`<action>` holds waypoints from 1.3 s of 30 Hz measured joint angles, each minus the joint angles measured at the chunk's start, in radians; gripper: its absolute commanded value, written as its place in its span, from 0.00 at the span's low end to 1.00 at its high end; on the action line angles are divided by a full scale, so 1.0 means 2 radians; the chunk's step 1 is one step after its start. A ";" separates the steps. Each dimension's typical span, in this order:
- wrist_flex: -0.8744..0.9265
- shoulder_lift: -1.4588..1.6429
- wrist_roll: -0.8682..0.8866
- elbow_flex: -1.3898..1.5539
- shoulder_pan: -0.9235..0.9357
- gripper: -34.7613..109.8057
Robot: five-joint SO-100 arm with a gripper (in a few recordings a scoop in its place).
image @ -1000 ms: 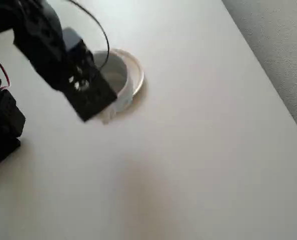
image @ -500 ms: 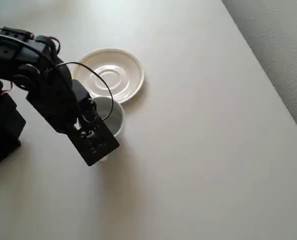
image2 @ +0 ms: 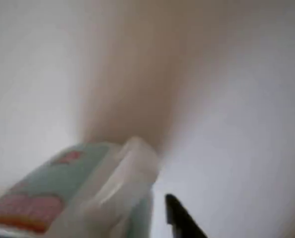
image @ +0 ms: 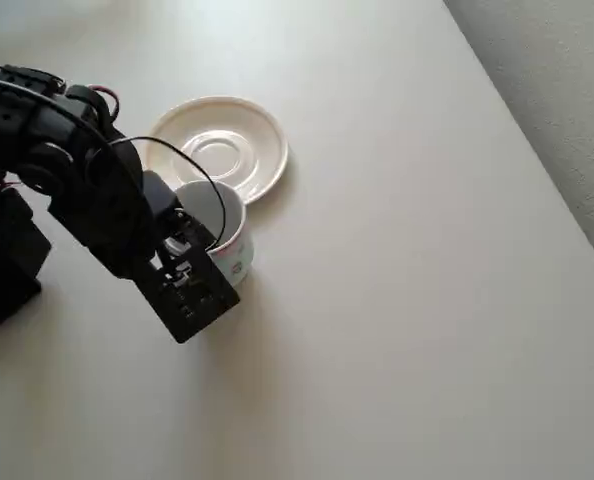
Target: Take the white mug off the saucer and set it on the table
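The white mug (image: 220, 232) is sitting off the saucer (image: 220, 150), just beside its rim at about six o'clock in the overhead view, on or just above the table (image: 397, 300). The gripper (image: 184, 262) is covering the mug's rim; I cannot tell whether its claw is gripping. Placing seems under way; letting go and lifting clear comes next. One mug, one saucer

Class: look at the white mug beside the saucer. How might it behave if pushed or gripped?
The small white ceramic mug with coloured prints looks rigid and glossy, so it would probably slide on the smooth off-white tabletop rather than bend. Its smooth wall may slip in the hand. Being ceramic, it could chip if knocked over.
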 measured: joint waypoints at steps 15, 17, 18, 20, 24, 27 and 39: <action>0.123 0.380 0.228 0.002 -0.138 0.23; 0.130 0.419 0.269 0.025 -0.175 0.23; 0.130 0.428 0.284 0.043 -0.186 0.23; 0.130 0.443 0.304 0.088 -0.201 0.23; 0.104 0.496 0.318 0.187 -0.223 0.23; 0.086 0.585 0.321 0.312 -0.230 0.23; 0.048 0.667 0.331 0.458 -0.225 0.26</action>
